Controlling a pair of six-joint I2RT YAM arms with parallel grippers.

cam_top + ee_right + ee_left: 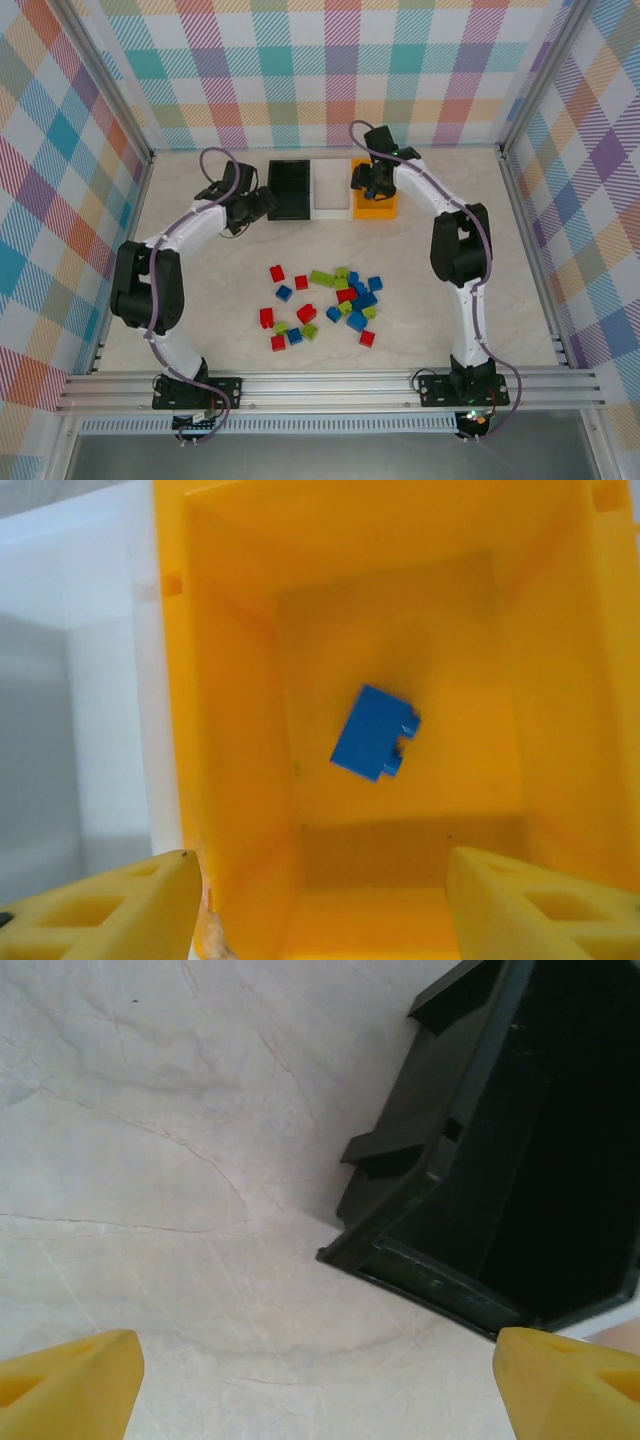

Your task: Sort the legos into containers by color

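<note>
Drop looks done: blue brick (373, 733) lies in the orange bin (235, 730), far right; my right pincer (320, 885) hangs open, empty, above it; left pincer (320, 1385) open, empty, beside the black bin (480, 1160); next I'd reach near for the pile (330, 300).

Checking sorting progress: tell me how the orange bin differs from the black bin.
The orange bin holds one blue brick; the black bin shows no brick. Orange sits at the row's right end, black at the left. The right gripper is over orange; the left gripper is beside black. Both are open-topped and alike in size.
</note>
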